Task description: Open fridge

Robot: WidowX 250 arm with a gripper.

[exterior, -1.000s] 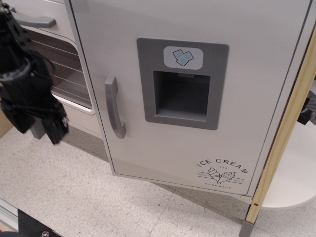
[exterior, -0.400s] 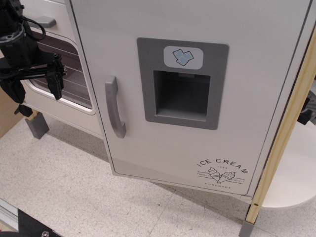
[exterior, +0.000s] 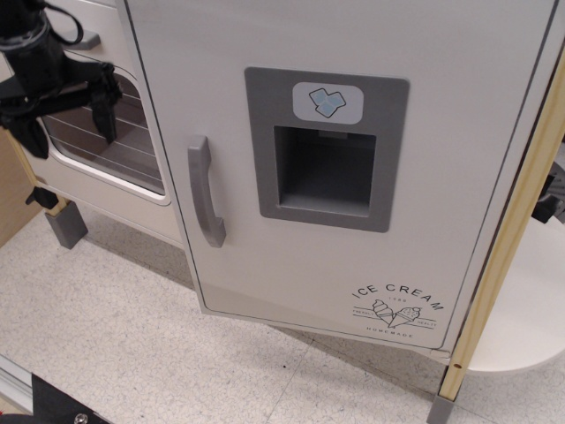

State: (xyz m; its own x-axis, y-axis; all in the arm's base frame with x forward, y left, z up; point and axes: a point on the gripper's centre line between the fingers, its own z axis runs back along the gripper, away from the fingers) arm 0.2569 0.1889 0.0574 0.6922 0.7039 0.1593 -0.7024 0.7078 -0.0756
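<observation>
The fridge [exterior: 265, 238] is a large white door that fills most of the view. It has a grey recessed dispenser panel [exterior: 327, 146], a curved grey vertical handle [exterior: 205, 190] near its left edge and an "ICE CREAM" print [exterior: 397, 309] low on the right. A dark gap runs along the door's left and bottom edges. My black gripper [exterior: 66, 124] is at the top left, in front of the smaller windowed door. It is open and empty, with its fingers [exterior: 107, 110] spread wide. It hangs well left of the handle and a little above it, touching nothing.
The smaller white door [exterior: 124, 190] with a window showing wire racks is left of the fridge, with its own grey handle [exterior: 86, 40] above. A grey cabinet foot [exterior: 66, 225] stands on the speckled floor [exterior: 132, 336]. A wooden post [exterior: 508, 247] and a white round shelf [exterior: 530, 309] are at the right.
My gripper has risen from low at the left to the top left corner and has turned so its spread fingers point down. The fridge door has not moved.
</observation>
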